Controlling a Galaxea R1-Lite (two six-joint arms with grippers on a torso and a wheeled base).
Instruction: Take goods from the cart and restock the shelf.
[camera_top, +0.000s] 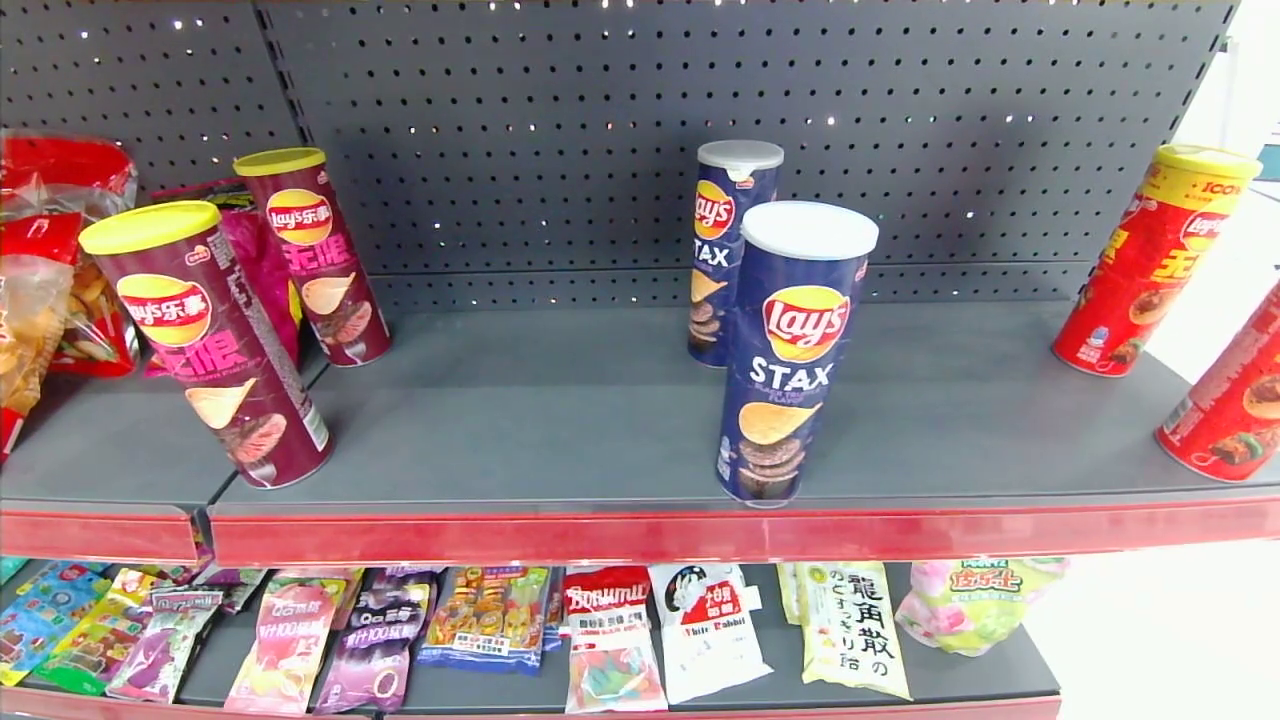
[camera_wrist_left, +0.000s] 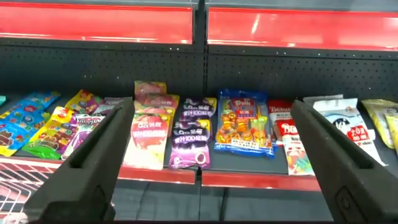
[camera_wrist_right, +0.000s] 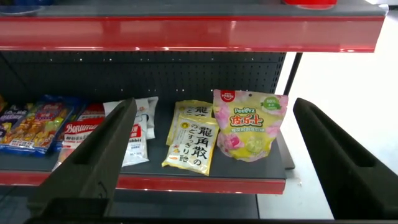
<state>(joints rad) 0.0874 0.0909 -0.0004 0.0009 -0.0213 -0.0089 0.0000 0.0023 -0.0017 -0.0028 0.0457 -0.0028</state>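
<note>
In the head view, the upper shelf (camera_top: 560, 420) runs across the middle of the frame. Two maroon crisp tubes (camera_top: 205, 340) stand at the left and two blue tubes (camera_top: 795, 350) at the centre, one behind the other. Two red tubes (camera_top: 1155, 260) stand at the right edge. Bare board lies between these groups, so that is where you have room for stock. Snack bags (camera_top: 40, 270) sit at the far left. Along the bottom of the frame, the lower shelf (camera_top: 960, 680) carries a row of flat candy pouches (camera_top: 285, 640).

In the left wrist view, the left jaws stand wide apart with nothing between them. They face the lower shelf, where purple pouches (camera_wrist_left: 191, 140) lie just beside a blue pack (camera_wrist_left: 242, 121).

In the right wrist view, the right jaws are likewise spread and hold nothing. Past them a yellow pouch (camera_wrist_right: 194, 140) lies beside a pink-and-green bag (camera_wrist_right: 249, 124) near the shelf's end.

With both jaws bare, you look to be at the fetching step: nothing is in hand to place. Your next move calls for bringing an arm to the cart and closing on one item. If it is a tube, keep it upright, then set it in a bare stretch beside its matching colour without knocking the tubes already standing.
</note>
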